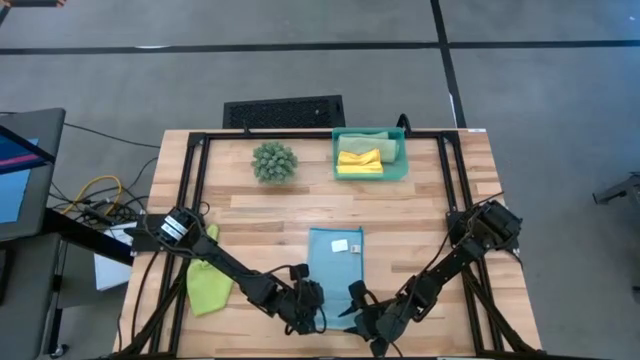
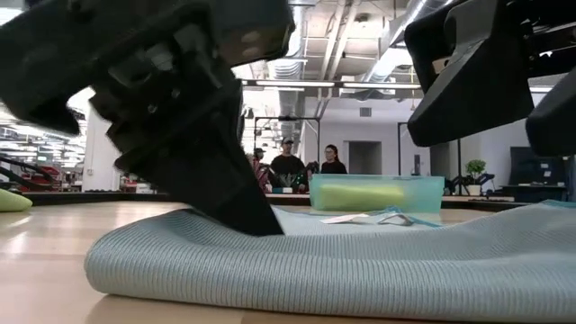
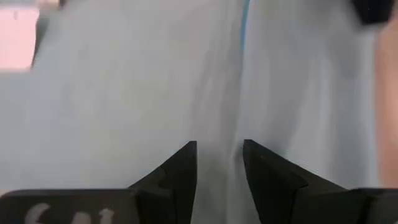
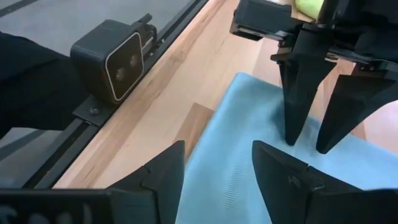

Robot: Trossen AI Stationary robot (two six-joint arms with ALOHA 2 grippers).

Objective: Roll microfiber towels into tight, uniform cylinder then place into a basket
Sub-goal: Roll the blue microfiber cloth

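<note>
Looking straight down, both arms are bunched up at the near edge of the wooden bench [image 1: 420, 215], working the same light blue towel [image 1: 333, 262]. It's spread flat in the middle of the bench with a small white tag [image 1: 341, 245] on top, and its near edge is bunched into a rounded fold, which the low view shows close up.

The left hand [image 1: 312, 305] sits on the towel's near left corner. Its fingers [image 3: 180, 174] stand apart with a gap between them, tips pressed down onto the cloth, not pinching any of it as far as I can see. The right hand [image 1: 366, 312] is at the near right corner, also spread open, hovering just above the fabric near the edge. From the right wrist cam you can see the left hand's two pointed fingers planted on the blue cloth.

The lime green towel [image 1: 207, 283] lies crumpled at the left side of the bench, partly under the left arm. The teal basket [image 1: 369, 175] is at the far side, well apart from the hands, with a yellow towel [image 1: 359, 161] inside and a sage green towel [image 1: 381, 143] tucked behind it. A spiky green plant ball [image 1: 274, 160] sits to the left of the basket.

A few people [image 2: 288, 166] are standing way back in the room.
</note>
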